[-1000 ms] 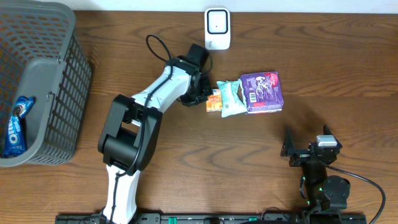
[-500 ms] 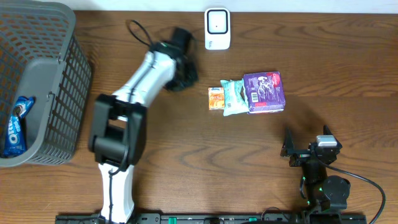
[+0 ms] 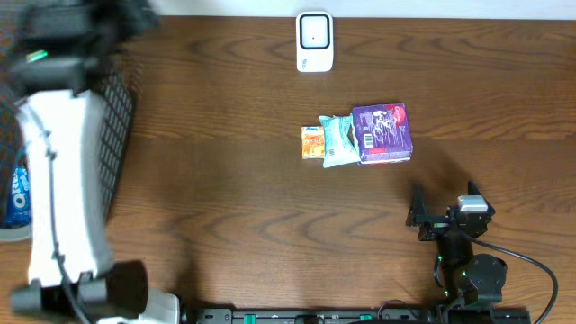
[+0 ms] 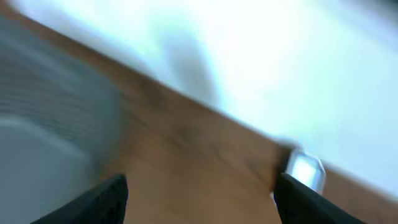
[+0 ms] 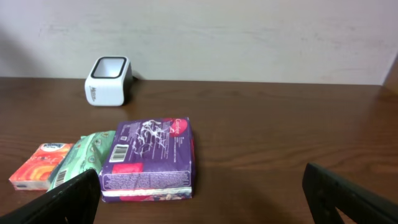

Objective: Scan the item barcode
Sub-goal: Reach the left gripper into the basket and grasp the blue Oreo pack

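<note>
So my left gripper (image 4: 205,202) is spread wide and empty over by the basket (image 3: 118,135), my right gripper (image 5: 208,202) gapes empty too, and the purple pack (image 3: 382,133) lies mid-table, apart from the scanner (image 3: 314,40)

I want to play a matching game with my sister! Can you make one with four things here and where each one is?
1 white scanner
2 purple pack
3 orange packet
4 blue Oreo pack

A inside the grey basket
B left end of the row
C right end of the row
D by itself, apart from the others

Pairs: 1-D, 2-C, 3-B, 4-A
</note>
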